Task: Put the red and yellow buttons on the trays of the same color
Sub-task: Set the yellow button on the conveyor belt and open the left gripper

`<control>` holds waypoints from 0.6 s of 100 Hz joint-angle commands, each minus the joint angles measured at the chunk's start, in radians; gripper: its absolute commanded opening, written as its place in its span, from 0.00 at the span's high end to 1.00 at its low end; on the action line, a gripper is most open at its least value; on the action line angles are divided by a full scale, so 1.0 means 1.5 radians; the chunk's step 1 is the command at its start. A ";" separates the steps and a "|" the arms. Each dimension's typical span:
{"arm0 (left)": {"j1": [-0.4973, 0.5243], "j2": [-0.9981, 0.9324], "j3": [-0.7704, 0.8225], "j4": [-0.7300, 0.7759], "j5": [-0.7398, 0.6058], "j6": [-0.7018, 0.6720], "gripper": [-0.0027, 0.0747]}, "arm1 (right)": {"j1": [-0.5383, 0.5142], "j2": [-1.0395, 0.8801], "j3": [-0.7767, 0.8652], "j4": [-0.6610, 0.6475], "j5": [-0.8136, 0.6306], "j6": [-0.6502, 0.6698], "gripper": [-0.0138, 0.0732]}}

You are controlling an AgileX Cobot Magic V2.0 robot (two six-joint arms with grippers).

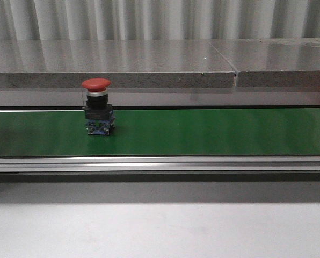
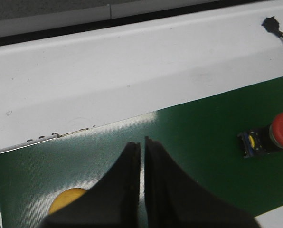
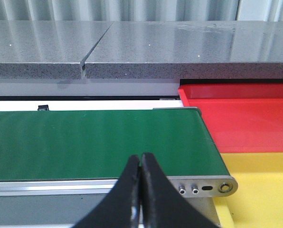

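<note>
A red button (image 1: pixel 97 105) with a mushroom cap and black-and-blue base stands upright on the green belt (image 1: pixel 203 131), left of centre. In the left wrist view the same red button (image 2: pixel 273 137) sits at the frame's edge, well apart from my left gripper (image 2: pixel 142 144), which is shut and empty over the belt. A yellow button (image 2: pixel 65 199) shows partly behind the left fingers. My right gripper (image 3: pixel 141 157) is shut and empty above the belt's near rail. Beyond the belt's end lie the red tray (image 3: pixel 241 118) and the yellow tray (image 3: pixel 265 190).
A grey stone ledge (image 1: pixel 160 67) runs behind the belt. An aluminium rail (image 1: pixel 160 164) borders its front, with a pale table surface (image 1: pixel 160 231) below. A small black connector with a cable (image 2: pixel 273 26) lies on the white surface beyond the belt.
</note>
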 commanded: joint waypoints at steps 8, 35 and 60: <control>-0.026 -0.089 0.047 -0.020 -0.082 0.013 0.99 | 0.001 -0.010 -0.013 -0.001 -0.052 -0.005 0.91; -0.033 -0.237 0.171 -0.020 -0.118 0.025 0.99 | 0.001 -0.010 -0.013 -0.001 -0.052 -0.005 0.91; -0.033 -0.391 0.265 -0.023 -0.118 0.025 0.99 | 0.001 -0.010 -0.013 -0.002 -0.062 -0.005 0.91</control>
